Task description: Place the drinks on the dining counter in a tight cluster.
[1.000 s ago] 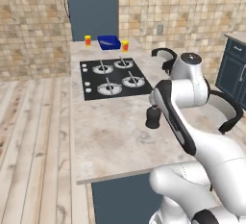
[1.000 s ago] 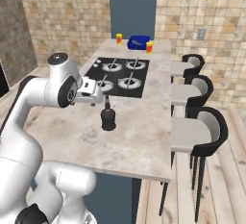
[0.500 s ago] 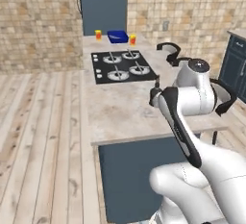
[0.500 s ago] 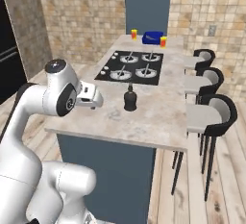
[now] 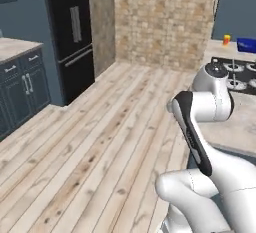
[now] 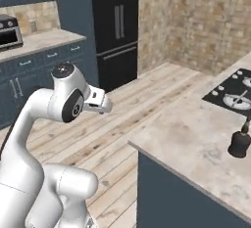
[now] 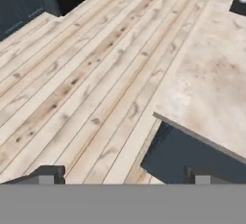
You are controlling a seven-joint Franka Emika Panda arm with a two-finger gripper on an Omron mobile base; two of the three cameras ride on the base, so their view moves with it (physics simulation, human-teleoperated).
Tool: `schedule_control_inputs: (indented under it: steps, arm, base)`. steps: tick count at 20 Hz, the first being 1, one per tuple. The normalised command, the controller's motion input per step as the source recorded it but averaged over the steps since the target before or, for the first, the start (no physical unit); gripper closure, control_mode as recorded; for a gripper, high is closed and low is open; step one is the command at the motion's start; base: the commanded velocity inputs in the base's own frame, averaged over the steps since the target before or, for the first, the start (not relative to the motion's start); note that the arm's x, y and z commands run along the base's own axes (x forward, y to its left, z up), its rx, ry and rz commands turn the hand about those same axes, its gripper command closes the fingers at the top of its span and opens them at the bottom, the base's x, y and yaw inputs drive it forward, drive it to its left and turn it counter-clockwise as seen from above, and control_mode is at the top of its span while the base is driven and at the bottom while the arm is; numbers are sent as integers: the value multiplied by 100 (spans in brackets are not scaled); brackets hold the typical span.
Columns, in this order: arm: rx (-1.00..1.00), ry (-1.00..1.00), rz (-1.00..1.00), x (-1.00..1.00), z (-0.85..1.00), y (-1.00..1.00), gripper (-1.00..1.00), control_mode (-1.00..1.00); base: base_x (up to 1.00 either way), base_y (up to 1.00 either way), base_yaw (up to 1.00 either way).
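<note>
1. Standing on the beige worktop (image 6: 196, 139), the squat black bottle (image 6: 240, 143) is upright and well apart from the pincer (image 7: 124, 174), off to its right in the right base view.
2. Pincer fingertips (image 7: 48, 174) stand spread wide, with nothing between them.
3. Beyond the pincer, the hand view looks down on the plank floor (image 7: 77, 74) and the worktop's corner over its dark blue base (image 7: 187, 158).
4. Black cooktop (image 6: 235, 92) lies on the worktop just behind the bottle, farther from the pincer.
5. Black fridge (image 6: 115, 26) stands against the far wall, across the floor from the pincer.
</note>
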Motion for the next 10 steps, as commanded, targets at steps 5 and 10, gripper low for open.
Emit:
schedule_control_inputs:
  steps: [5,10]
  arm:
    - [0,0,0,0,0,0,-100,100]
    - [0,0,0,0,0,0,-100,100]
  base:
    - [0,16,100]
    - [0,15,100]
